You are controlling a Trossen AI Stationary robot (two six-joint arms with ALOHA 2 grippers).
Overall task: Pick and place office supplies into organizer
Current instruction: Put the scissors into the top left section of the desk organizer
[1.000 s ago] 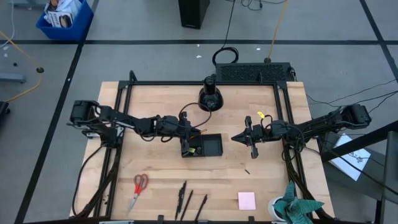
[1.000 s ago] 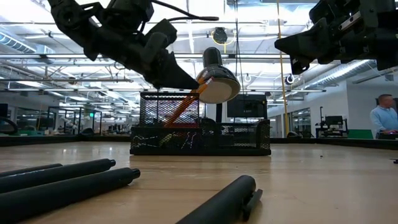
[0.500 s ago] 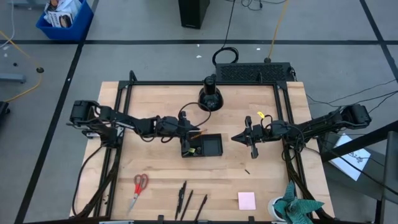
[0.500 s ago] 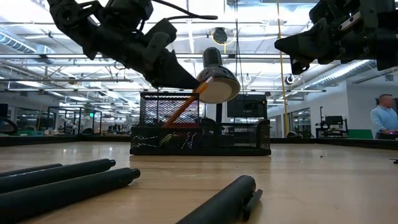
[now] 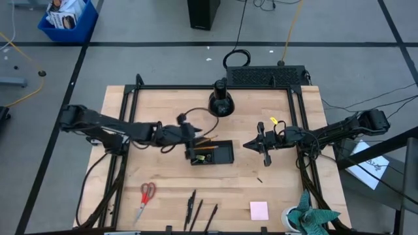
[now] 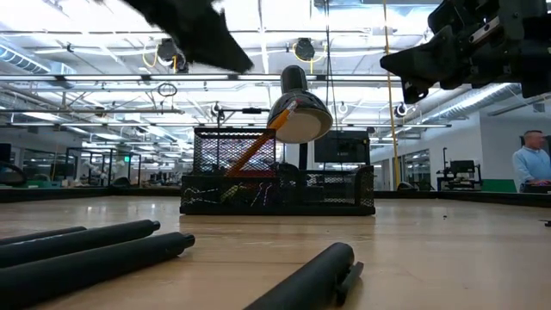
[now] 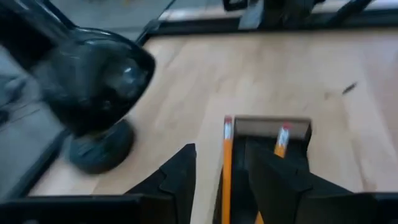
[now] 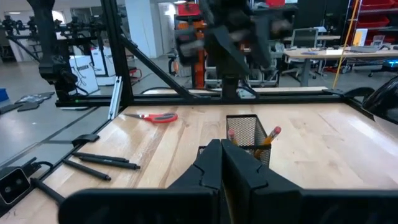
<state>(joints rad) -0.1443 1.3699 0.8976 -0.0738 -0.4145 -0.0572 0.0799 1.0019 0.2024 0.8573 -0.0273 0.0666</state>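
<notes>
The left gripper (image 5: 189, 138) is hanging above the organizer (image 5: 219, 153), jaws parted and empty, with two orange pencils (image 7: 227, 163) leaning in its tall compartment. It should be rising straight clear of them before heading for the scissors (image 5: 145, 199) on the table (image 5: 163, 104). The right gripper (image 5: 261, 145) is waiting, jaws closed on nothing.

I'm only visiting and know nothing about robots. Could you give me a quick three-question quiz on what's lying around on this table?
1. True or false: the red-handled scissors lie inside the organizer.
2. Where are the orange pencils? A) standing in the organizer B) beside the scissors C) on the floor
3. Fill in: the pink sticky-note pad lies on the ____.
Key: 1 false; 2 A; 3 table.
</notes>
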